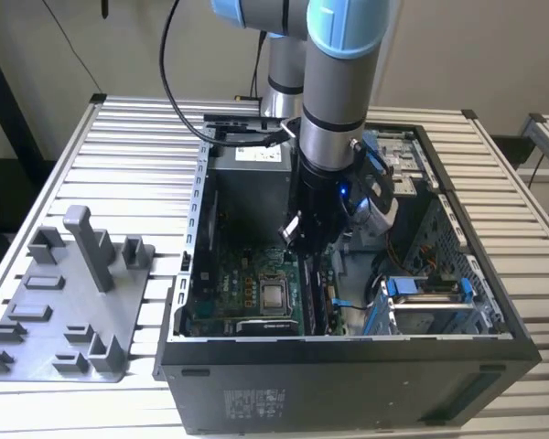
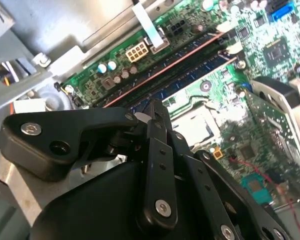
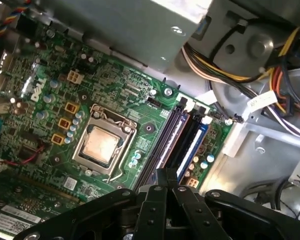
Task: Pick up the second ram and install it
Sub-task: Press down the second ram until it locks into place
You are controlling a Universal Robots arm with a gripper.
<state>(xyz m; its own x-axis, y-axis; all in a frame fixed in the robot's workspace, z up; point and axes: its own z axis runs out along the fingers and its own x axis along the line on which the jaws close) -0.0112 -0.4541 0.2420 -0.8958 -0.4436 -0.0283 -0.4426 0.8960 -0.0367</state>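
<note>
1. Exterior view: the arm (image 1: 334,101) reaches straight down into an open computer case (image 1: 348,366) that lies on its side on a slatted metal table (image 1: 119,155).
2. The gripper (image 1: 297,240) hangs low inside the case, over the motherboard (image 1: 247,288) and just to the exterior view's right of the processor socket (image 1: 274,297).
3. In both wrist views the gripper (image 3: 166,174) (image 2: 157,106) has its two fingers drawn together into one narrow tip, and nothing can be seen between them.
4. That tip sits right over one end of the row of memory slots (image 3: 187,142) (image 2: 190,75).
5. The second ram (image 3: 171,142) appears as a thin dark stick standing on edge in a slot, with a pale line along its top. It runs away from the fingertips toward the white latches at the far end.
6. Whether the tip actually touches the stick cannot be told.
7. A blue slot (image 3: 196,145) lies just beside it, on the side away from the processor socket (image 3: 102,145).
8. A grey holder tray (image 1: 69,311) rests on the table at the exterior view's left, well apart from the case.
</note>
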